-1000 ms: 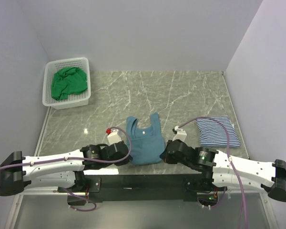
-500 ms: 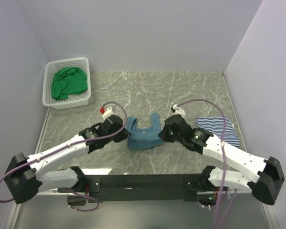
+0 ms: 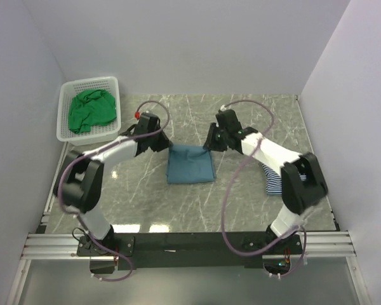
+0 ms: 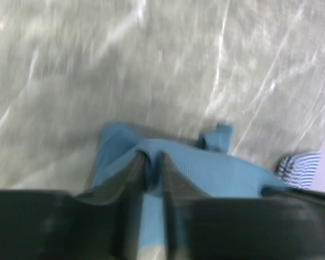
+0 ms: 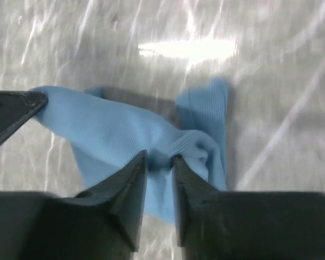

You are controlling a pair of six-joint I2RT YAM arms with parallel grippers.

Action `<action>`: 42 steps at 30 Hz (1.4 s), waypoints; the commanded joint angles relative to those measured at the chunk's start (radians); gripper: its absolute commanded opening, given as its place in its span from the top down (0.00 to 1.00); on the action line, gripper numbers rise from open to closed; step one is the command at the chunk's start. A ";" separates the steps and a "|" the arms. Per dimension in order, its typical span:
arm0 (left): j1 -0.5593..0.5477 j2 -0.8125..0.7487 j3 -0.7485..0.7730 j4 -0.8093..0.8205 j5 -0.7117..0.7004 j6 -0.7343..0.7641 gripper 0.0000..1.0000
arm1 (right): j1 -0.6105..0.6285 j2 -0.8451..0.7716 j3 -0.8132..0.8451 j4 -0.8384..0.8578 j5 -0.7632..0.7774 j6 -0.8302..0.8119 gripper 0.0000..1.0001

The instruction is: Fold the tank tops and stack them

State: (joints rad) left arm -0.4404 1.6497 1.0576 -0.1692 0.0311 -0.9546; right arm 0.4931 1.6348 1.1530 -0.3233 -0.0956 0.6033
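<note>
The teal-blue tank top [image 3: 190, 164] lies folded in half as a rough square in the middle of the table. My left gripper [image 3: 167, 145] is at its far left corner and my right gripper [image 3: 209, 143] at its far right corner. In the left wrist view the left gripper [image 4: 151, 162] has its jaws slightly parted over a pinched ridge of the teal cloth [image 4: 216, 168]. In the right wrist view the right gripper [image 5: 160, 158] is likewise parted around a bunched hem of the teal top [image 5: 108, 130]. The striped tank top [image 3: 274, 181] lies folded to the right, partly under the right arm. The green tank top [image 3: 92, 109] lies crumpled in the basket.
The white lattice basket [image 3: 89, 86] stands at the far left corner against the wall. Walls close in the table at the back and on both sides. Both arms stretch far forward, with purple cables looping above them. The striped top's edge [image 4: 299, 163] shows in the left wrist view.
Both grippers carried the teal top's near edge away from the bases to its far edge, folding it in half. Their jaws, shut before, now stand parted.
</note>
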 commanded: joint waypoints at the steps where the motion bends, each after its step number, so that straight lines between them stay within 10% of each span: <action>1: 0.051 0.122 0.143 0.082 0.078 0.080 0.68 | -0.042 0.109 0.115 0.018 -0.053 -0.066 0.58; 6: 0.084 0.118 0.217 0.054 0.026 0.100 0.35 | -0.090 0.134 0.197 -0.068 0.061 -0.100 0.49; 19: -0.069 -0.030 0.036 -0.003 -0.143 0.073 0.75 | -0.021 -0.024 -0.010 0.027 0.022 -0.053 0.51; 42: 0.009 0.266 0.101 0.050 -0.096 0.042 0.85 | -0.145 0.273 0.008 0.211 -0.253 0.130 0.61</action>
State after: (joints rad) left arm -0.4412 1.8927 1.1301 -0.1024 -0.0513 -0.8993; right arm 0.3759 1.8935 1.1831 -0.1623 -0.3088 0.7013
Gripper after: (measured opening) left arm 0.157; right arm 0.400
